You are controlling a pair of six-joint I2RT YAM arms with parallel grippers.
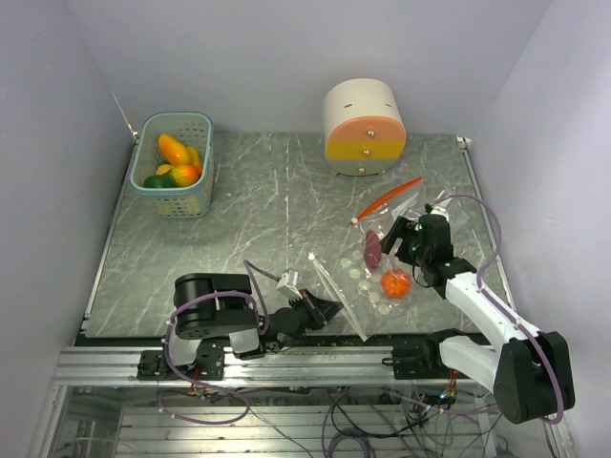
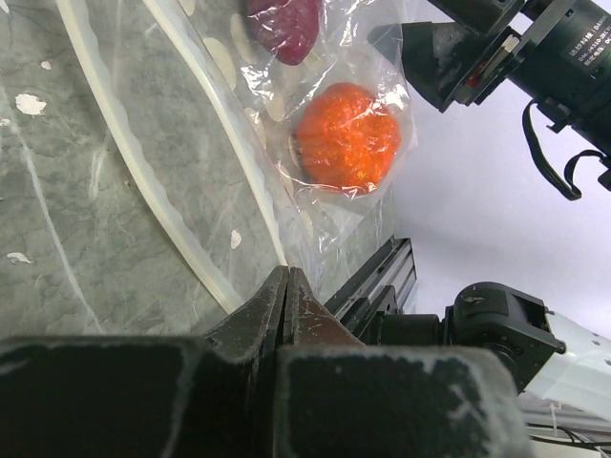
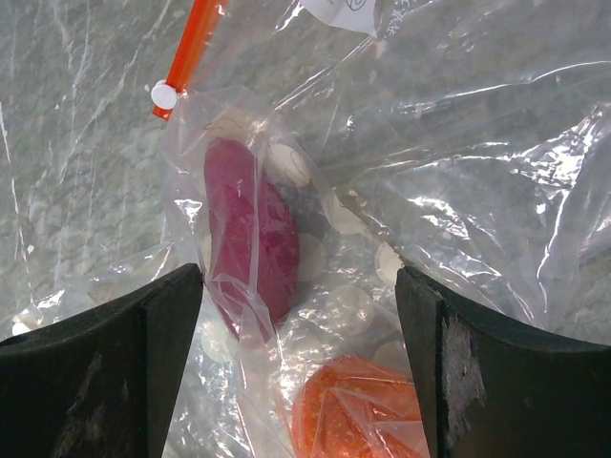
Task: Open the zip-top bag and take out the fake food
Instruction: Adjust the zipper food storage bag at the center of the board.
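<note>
The left gripper, jaws pinching the zip-top bag at its rim, is anchoring it while the right gripper is hovering spread-jawed above the purple fake vegetable and orange fake fruit inside that bag.

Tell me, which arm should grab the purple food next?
Probably right: the right end effector is open just over the purple food in the bag. The left end effector is shut on the bag's edge, holding it.

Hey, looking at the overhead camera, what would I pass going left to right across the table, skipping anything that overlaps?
basket → left gripper → purple food → orange food
</note>
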